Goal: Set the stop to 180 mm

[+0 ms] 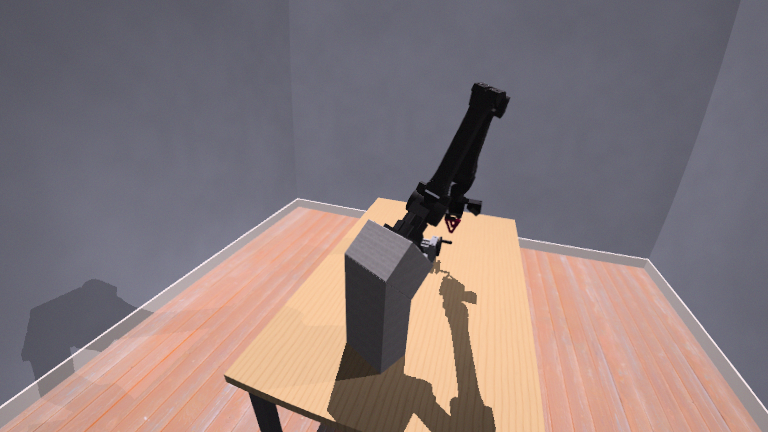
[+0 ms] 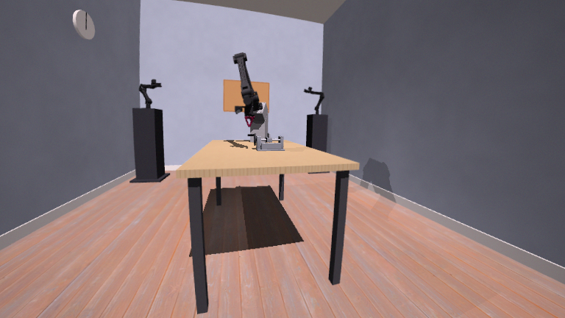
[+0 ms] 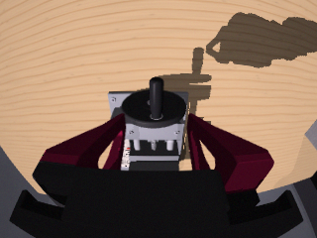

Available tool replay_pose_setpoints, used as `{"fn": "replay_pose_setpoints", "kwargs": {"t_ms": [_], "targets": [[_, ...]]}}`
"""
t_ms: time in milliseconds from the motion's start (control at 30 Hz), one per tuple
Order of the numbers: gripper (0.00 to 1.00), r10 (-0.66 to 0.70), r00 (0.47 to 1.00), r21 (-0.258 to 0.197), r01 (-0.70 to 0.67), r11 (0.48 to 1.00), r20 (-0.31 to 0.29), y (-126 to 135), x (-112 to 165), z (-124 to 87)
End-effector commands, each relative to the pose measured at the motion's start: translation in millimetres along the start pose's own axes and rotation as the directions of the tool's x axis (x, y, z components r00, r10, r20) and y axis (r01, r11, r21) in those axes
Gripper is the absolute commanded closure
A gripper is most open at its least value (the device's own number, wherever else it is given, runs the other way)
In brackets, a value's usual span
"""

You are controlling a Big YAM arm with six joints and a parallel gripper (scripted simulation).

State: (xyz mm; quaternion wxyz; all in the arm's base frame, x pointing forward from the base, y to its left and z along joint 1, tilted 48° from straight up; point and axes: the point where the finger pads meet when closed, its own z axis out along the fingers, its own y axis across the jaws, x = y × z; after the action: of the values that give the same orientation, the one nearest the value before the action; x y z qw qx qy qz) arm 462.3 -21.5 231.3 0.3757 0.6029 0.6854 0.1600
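The stop fixture (image 3: 154, 134) is a small grey unit on the wooden table, with a dark round handwheel (image 3: 155, 105) and a black crank peg standing up from it. My gripper (image 3: 157, 120) is open; its dark red fingers stand on either side of the fixture in the wrist view, and I see no contact with the wheel. In the top view the gripper (image 1: 451, 225) hangs a little above and behind the handwheel (image 1: 439, 246). In the exterior view the gripper (image 2: 249, 121) is above the fixture's left end (image 2: 270, 143). The scale markings are partly hidden under my wrist.
A tall grey block (image 1: 385, 297) stands on the table well away from the fixture and hides most of it in the top view. Two black pedestals with small arms (image 2: 148, 143) (image 2: 316, 129) stand on the floor beyond the table.
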Motion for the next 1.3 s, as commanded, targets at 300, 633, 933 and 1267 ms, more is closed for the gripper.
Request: {"fn": "replay_pose_setpoints", "kwargs": {"t_ms": [300,633,933,1267], "targets": [[0.47,0.005,1.000,-0.029,-0.004,1.000,0.014,11.3,-8.3,-6.3],[0.47,0.002,1.000,-0.019,-0.002,1.000,0.013,10.0,-8.1,12.9],[0.47,0.003,1.000,-0.024,-0.003,1.000,0.014,13.0,-9.3,43.1],[0.47,0.001,1.000,-0.019,-0.001,1.000,0.014,9.5,-8.7,66.3]]}}
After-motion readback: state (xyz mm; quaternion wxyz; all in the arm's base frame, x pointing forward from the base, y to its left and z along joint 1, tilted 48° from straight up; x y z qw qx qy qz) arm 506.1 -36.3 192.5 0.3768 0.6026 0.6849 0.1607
